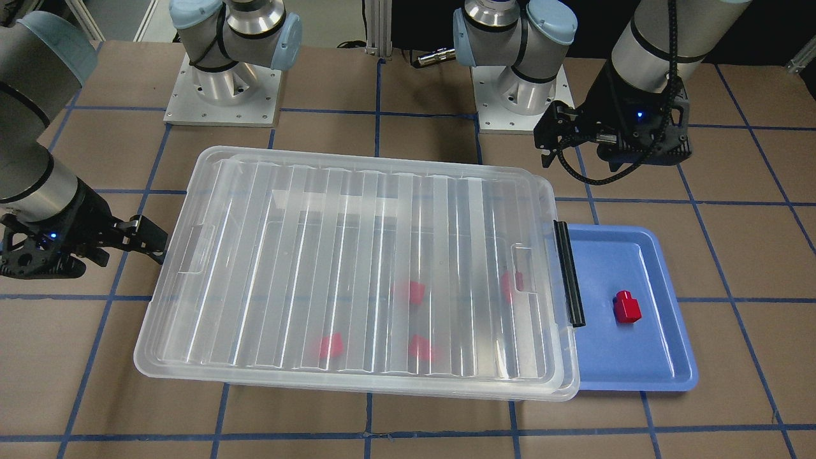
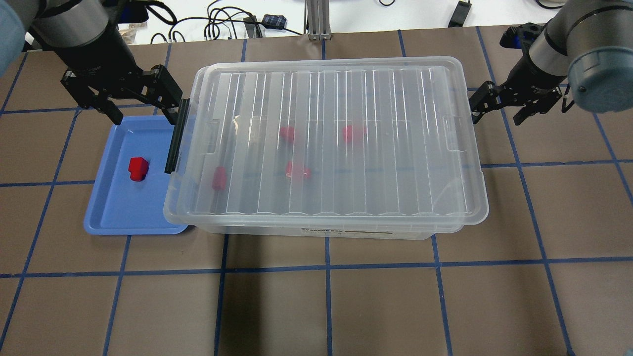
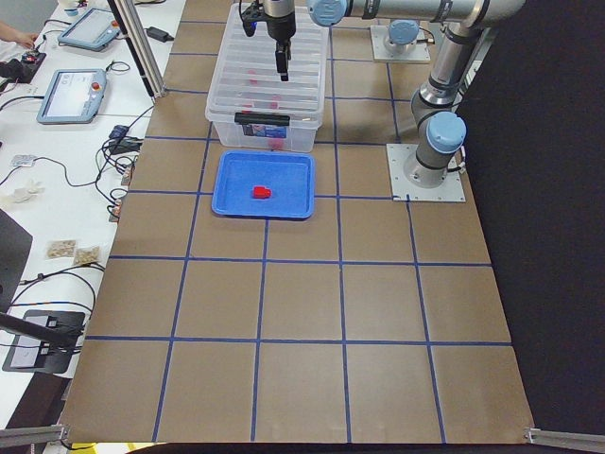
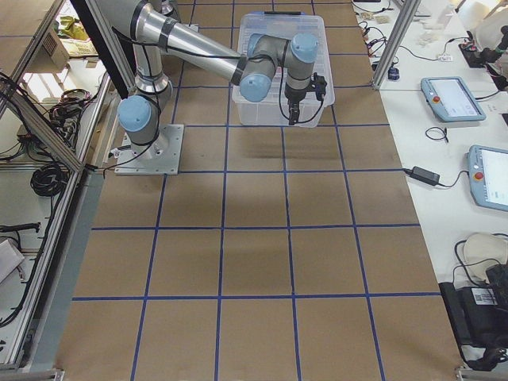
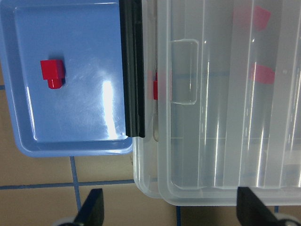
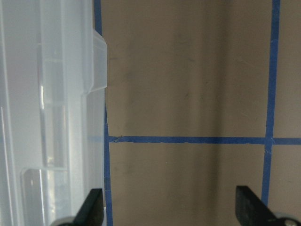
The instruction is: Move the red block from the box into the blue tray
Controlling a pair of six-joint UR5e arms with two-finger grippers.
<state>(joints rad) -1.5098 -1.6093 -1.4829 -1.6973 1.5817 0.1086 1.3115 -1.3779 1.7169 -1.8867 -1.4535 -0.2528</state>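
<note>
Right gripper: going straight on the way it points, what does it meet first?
Probably bare table beside the box; the open right gripper has one finger near the box's rim, which it might clip first.

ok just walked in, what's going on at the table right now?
One red block lies in the blue tray. The box has its lid on, and four other blocks show through it. The left gripper hovers open by the box's black latch bar, above the tray's far edge. The right gripper hovers open at the box's opposite end. Neither holds anything.
</note>
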